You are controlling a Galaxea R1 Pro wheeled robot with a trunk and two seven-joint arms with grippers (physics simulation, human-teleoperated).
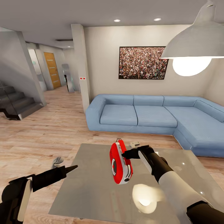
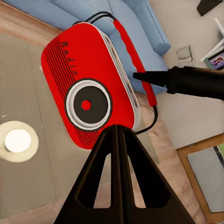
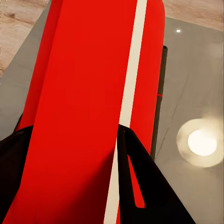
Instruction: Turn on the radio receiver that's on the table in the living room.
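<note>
Right gripper (image 1: 127, 154) is clamped on the glossy red rounded radio receiver with white band and round dial (image 1: 120, 163) — radio sits between its jaws, held up on edge above the large grey reflective coffee table (image 1: 90, 189). Left gripper (image 1: 74, 168) has its jaws together, pointing at the radio's dial face from just beside it, not touching. Blue L-shaped sofa (image 1: 149, 115) lies beyond the table.

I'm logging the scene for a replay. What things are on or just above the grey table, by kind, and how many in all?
Red radio: 1, held upright by the right gripper over the table
Small white-grey thing behind the radio, too small to name: 1
Total: 2
</note>
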